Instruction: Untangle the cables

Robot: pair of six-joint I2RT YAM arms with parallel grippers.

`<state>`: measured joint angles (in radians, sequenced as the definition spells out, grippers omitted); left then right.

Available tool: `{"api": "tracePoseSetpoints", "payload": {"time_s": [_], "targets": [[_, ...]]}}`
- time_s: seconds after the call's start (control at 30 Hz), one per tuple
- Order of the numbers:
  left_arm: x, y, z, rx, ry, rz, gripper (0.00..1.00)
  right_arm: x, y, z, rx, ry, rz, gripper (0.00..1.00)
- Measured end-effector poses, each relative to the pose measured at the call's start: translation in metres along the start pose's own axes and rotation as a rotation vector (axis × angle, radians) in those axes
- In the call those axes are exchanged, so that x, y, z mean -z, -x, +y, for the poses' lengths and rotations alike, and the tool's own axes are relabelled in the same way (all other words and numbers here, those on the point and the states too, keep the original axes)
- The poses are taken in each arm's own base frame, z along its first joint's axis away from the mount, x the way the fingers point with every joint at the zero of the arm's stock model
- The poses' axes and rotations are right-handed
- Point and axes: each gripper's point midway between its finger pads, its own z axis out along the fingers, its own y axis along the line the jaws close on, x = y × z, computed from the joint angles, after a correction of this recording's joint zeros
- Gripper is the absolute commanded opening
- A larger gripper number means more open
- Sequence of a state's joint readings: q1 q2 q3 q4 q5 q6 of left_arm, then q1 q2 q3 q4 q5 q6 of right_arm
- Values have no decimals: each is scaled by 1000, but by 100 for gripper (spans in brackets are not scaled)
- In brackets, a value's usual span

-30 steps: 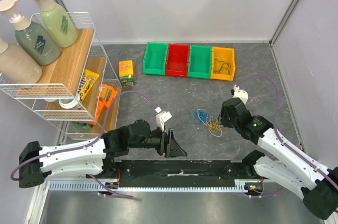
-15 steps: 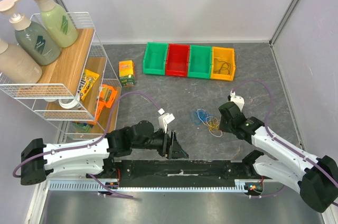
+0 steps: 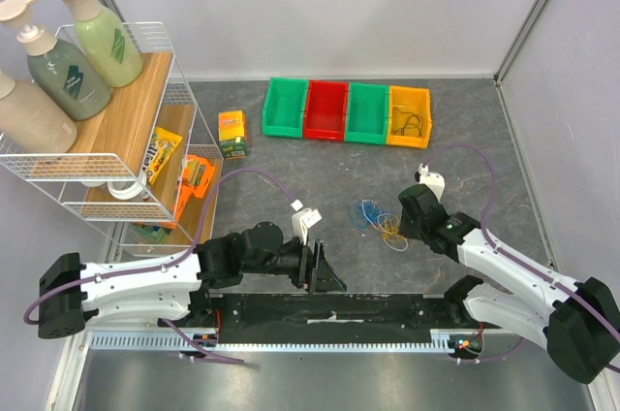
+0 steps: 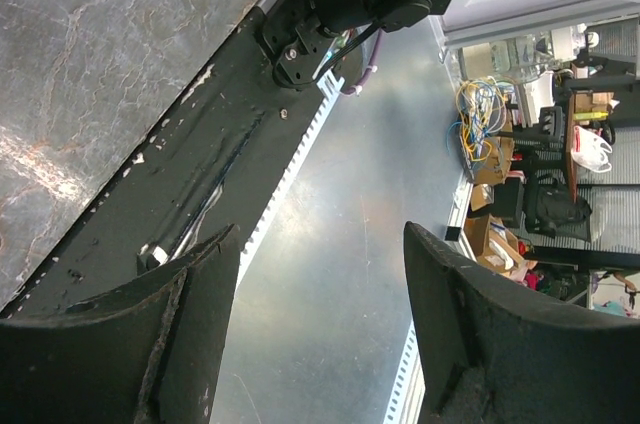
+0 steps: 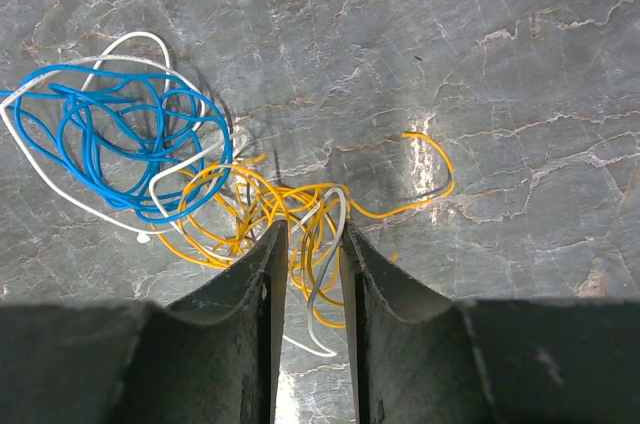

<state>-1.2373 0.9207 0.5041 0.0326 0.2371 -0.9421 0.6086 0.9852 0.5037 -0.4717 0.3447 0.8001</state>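
The cables (image 3: pixel 380 220) lie in a small tangle on the grey table, just left of my right gripper (image 3: pixel 411 221). In the right wrist view a blue wire (image 5: pixel 120 134) coils at the left, a yellow wire (image 5: pixel 235 206) spreads in the middle, and a white wire (image 5: pixel 323 279) loops through both. My right gripper (image 5: pixel 313 234) is down at the table with its jaws narrowly apart, and yellow and white strands run between them. My left gripper (image 3: pixel 329 278) is open and empty over the black base rail at the near edge; in the left wrist view the gripper (image 4: pixel 320 244) faces the metal floor.
A row of bins stands at the back: green (image 3: pixel 285 108), red (image 3: pixel 326 110), green (image 3: pixel 368 112), and yellow (image 3: pixel 408 116) with dark wires inside. An orange carton (image 3: pixel 232 134) stands left of them. A wire rack (image 3: pixel 126 130) with bottles and snacks fills the left side.
My right gripper has come down a little, onto the edge of the cable tangle. The left arm has stayed almost still.
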Motion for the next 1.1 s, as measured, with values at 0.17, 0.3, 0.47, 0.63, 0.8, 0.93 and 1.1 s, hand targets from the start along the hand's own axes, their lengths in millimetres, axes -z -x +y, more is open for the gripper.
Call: {"api": "tracePoseSetpoints", "payload": {"time_s": [0.17, 0.3, 0.47, 0.63, 0.8, 0.93, 1.1], "targets": [[3, 2, -5, -6, -17, -10, 72, 0, 4, -1, 8, -7, -18, 36], [3, 2, -5, -7, -17, -12, 72, -1, 6, -1, 13, -8, -28, 28], [0, 1, -3, -4, -7, -1, 72, -2, 9, -2, 28, -12, -38, 13], [0, 1, -4, -4, -6, 1, 72, -1, 14, -3, 45, -25, -59, 2], [-4, 1, -3, -1, 5, 9, 73, 5, 33, 3, 79, -14, -102, 0], [-7, 1, -2, 1, 13, 15, 73, 22, 63, 18, 123, 34, -166, 0], [-7, 3, -4, -1, 14, 12, 73, 79, 133, 48, 145, 143, -337, 0]]}}
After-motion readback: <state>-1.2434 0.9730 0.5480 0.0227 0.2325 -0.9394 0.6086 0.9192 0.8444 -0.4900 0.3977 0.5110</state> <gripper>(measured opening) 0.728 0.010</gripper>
